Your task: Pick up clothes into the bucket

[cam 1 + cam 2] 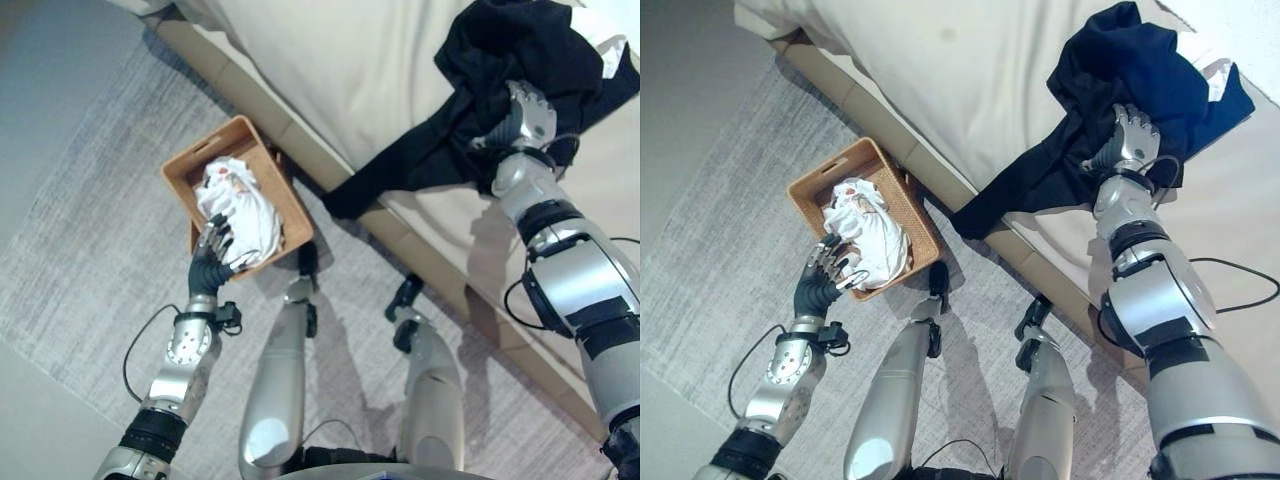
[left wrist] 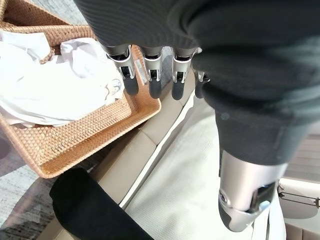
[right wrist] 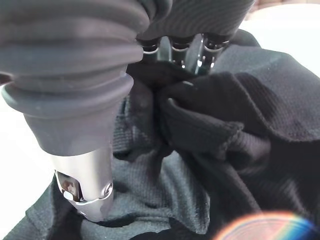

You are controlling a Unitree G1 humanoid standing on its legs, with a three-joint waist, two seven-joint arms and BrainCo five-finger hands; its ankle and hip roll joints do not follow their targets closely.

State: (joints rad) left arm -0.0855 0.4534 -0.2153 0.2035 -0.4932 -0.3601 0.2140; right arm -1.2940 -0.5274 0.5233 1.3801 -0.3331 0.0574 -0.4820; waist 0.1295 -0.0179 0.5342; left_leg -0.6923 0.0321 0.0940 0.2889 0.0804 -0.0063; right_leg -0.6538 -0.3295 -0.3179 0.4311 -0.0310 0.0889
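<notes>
I am reaching my right hand (image 1: pixel 1126 138) out over the bed (image 1: pixel 340 70) on the far right, and it is lying on the black garment (image 1: pixel 520 50) that is heaped there. In the right wrist view my fingers (image 3: pixel 182 50) are spread open on the dark knit and a fold of the cloth is bunching up between them and my thumb (image 3: pixel 85 185), but I am not yet gripping the garment. One long end of the garment is trailing left and near, hanging over the edge of the bed toward the floor.

I am holding my left hand (image 1: pixel 212 258) at the near rim of the woven basket (image 1: pixel 185 165), which is standing on the grey rug (image 1: pixel 90 230) just beside the bed frame, on the left. The fingers (image 2: pixel 152 75) are hanging straight and slightly apart over the rim, holding nothing. I cannot tell whether they are touching the rim.

A white garment (image 1: pixel 870 235) is lying crumpled inside the basket, filling most of it and reaching up to the near rim by my left hand.

The trailing end of the black garment is hanging close beside the basket.
</notes>
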